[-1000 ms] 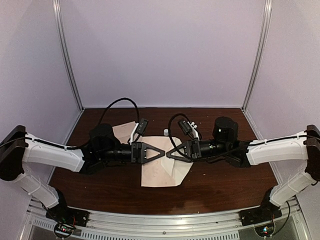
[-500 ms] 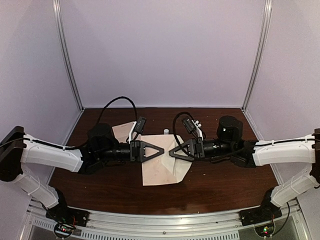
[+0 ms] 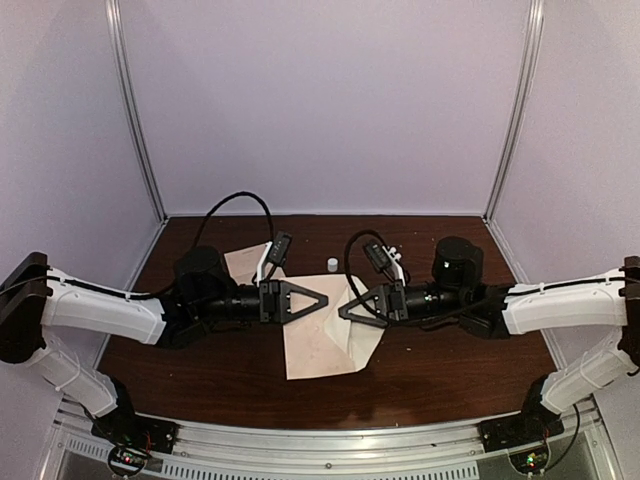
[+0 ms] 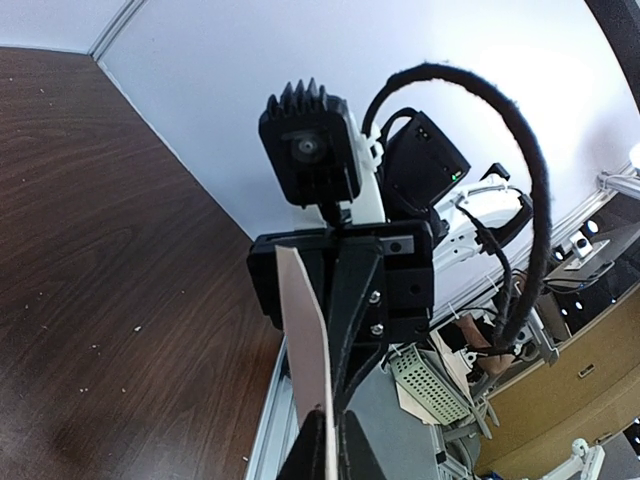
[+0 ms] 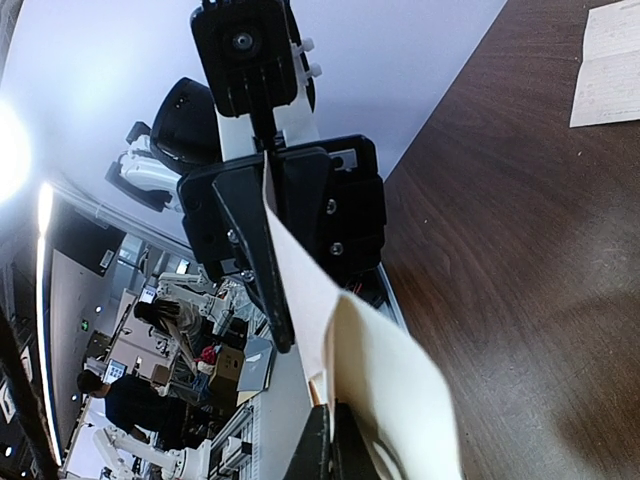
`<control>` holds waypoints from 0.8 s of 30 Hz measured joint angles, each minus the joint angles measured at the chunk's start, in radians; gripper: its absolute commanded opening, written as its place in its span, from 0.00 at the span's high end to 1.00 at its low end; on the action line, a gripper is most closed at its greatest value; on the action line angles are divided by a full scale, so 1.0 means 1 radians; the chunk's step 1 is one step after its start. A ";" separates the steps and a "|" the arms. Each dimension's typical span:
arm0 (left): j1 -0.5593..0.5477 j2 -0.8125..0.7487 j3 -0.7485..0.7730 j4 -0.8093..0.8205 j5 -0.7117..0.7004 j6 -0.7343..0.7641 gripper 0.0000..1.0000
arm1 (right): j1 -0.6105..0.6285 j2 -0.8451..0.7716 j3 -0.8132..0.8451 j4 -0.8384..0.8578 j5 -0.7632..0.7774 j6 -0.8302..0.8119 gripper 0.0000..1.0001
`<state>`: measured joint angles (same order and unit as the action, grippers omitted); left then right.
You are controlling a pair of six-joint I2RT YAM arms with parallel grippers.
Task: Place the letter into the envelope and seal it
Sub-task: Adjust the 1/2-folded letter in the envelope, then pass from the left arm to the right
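The pale beige envelope (image 3: 325,338) hangs over the middle of the table, held up between both arms. My left gripper (image 3: 326,301) is shut on its upper left edge; in the left wrist view that edge (image 4: 304,320) runs up thin from between the fingertips of the gripper (image 4: 330,445). My right gripper (image 3: 342,313) is shut on the upper right part, and the right wrist view shows the envelope (image 5: 395,395) bulging out from the gripper (image 5: 331,440). A flat creased sheet (image 3: 246,263), perhaps the letter, lies behind the left arm. It also shows as a sheet (image 5: 610,62) on the table.
A small white cylinder (image 3: 332,264) stands on the dark wooden table (image 3: 450,355) behind the grippers. Pale walls with metal posts (image 3: 140,130) close in the back and sides. A metal rail (image 3: 330,440) runs along the near edge.
My right arm has barely moved and its gripper still holds the same spot on the envelope. The envelope's lower edge has shifted slightly. The left arm has hardly moved.
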<state>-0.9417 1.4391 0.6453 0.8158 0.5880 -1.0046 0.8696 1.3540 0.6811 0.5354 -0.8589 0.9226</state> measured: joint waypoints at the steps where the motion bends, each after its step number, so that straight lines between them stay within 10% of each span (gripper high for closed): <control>1: 0.000 0.000 0.000 0.000 0.000 0.000 0.95 | 0.000 0.004 0.000 0.002 0.000 0.000 1.00; 13: 0.000 0.010 0.000 0.000 0.004 0.000 0.93 | 0.001 0.053 0.016 0.015 0.003 0.001 1.00; 20: 0.014 -0.020 -0.001 -0.069 -0.038 0.016 0.38 | -0.007 0.023 0.015 -0.043 0.046 -0.017 1.00; 24: 0.046 -0.085 -0.002 -0.196 -0.088 0.042 0.27 | -0.056 -0.053 -0.010 -0.120 0.064 -0.040 1.00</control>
<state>-0.8955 1.3540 0.6430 0.6193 0.4999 -0.9623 0.8135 1.3006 0.6716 0.4156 -0.7948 0.8825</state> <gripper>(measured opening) 0.680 0.004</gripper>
